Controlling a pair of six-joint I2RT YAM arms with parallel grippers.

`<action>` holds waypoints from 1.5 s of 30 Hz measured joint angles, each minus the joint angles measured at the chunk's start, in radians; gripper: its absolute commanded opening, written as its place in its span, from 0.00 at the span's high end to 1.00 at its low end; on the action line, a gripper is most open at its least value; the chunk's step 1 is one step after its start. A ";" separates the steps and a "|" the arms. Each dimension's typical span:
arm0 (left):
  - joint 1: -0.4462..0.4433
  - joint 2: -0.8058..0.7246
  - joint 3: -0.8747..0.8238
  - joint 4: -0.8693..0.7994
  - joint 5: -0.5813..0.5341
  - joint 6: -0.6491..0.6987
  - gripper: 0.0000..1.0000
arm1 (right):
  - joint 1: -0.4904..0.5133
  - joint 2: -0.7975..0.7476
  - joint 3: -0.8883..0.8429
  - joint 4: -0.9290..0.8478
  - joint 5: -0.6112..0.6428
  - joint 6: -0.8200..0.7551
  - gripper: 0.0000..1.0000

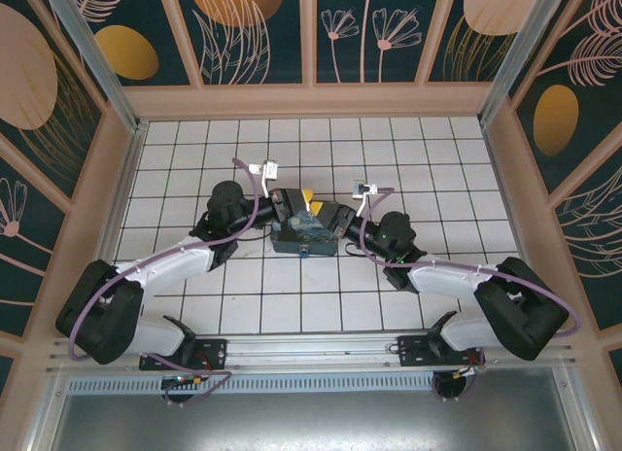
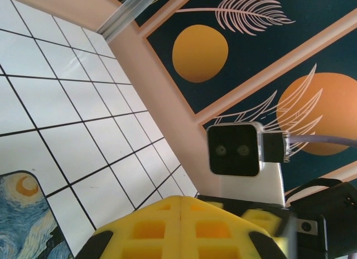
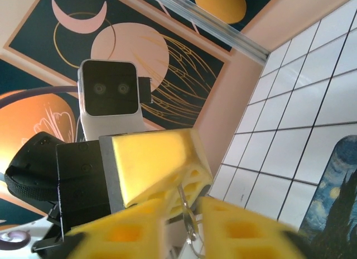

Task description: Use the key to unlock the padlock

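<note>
While left pincer (image 2: 181, 210) sits pressed together and right pincer (image 3: 183, 213) spread round a metal ring (image 3: 191, 232) above the box (image 1: 296, 241), padlock should be light, hard, slick: pinch its body.

Wht tile floor (image 1: 243, 310); floral walls (image 1: 255, 38)

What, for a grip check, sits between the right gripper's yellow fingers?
A thin silvery metal ring hangs between the fingers of the right gripper, seen in the right wrist view.

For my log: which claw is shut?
The left claw: its fingers meet; on the right claw they stand apart, a metal ring between them.
</note>
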 measured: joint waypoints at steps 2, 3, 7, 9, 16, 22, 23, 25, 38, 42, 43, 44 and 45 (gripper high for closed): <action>0.000 -0.004 -0.010 0.000 -0.020 0.000 1.00 | -0.002 -0.009 -0.008 0.005 0.011 0.000 0.58; 0.000 -0.006 -0.014 0.000 -0.027 0.000 1.00 | -0.002 -0.017 -0.016 0.006 0.017 0.002 0.57; 0.000 -0.021 -0.027 0.003 -0.062 -0.008 1.00 | -0.003 -0.059 -0.053 0.006 0.041 0.002 0.53; 0.000 -0.026 -0.033 0.017 -0.076 -0.019 1.00 | -0.003 -0.064 -0.057 0.014 0.053 0.003 0.53; 0.000 -0.040 -0.049 0.051 -0.114 -0.053 1.00 | 0.005 -0.029 -0.058 0.089 0.089 0.007 0.52; 0.000 -0.050 -0.058 0.071 -0.131 -0.072 1.00 | 0.024 0.077 -0.031 0.156 0.100 0.025 0.55; 0.000 -0.051 -0.060 0.073 -0.132 -0.073 1.00 | 0.028 0.094 -0.020 0.166 0.101 0.026 0.55; 0.000 -0.054 -0.062 0.079 -0.134 -0.076 1.00 | 0.035 0.120 -0.003 0.186 0.101 0.028 0.56; 0.000 -0.055 -0.065 0.080 -0.143 -0.076 1.00 | 0.058 0.183 0.013 0.278 0.101 0.051 0.62; 0.000 -0.055 -0.065 0.080 -0.143 -0.076 1.00 | 0.066 0.188 0.014 0.286 0.101 0.051 0.62; 0.000 -0.055 -0.065 0.080 -0.143 -0.076 1.00 | 0.068 0.192 0.014 0.288 0.100 0.051 0.62; 0.000 -0.055 -0.065 0.080 -0.143 -0.076 1.00 | 0.069 0.195 0.014 0.289 0.100 0.051 0.63; 0.000 -0.055 -0.065 0.080 -0.143 -0.076 1.00 | 0.069 0.196 0.014 0.289 0.100 0.051 0.63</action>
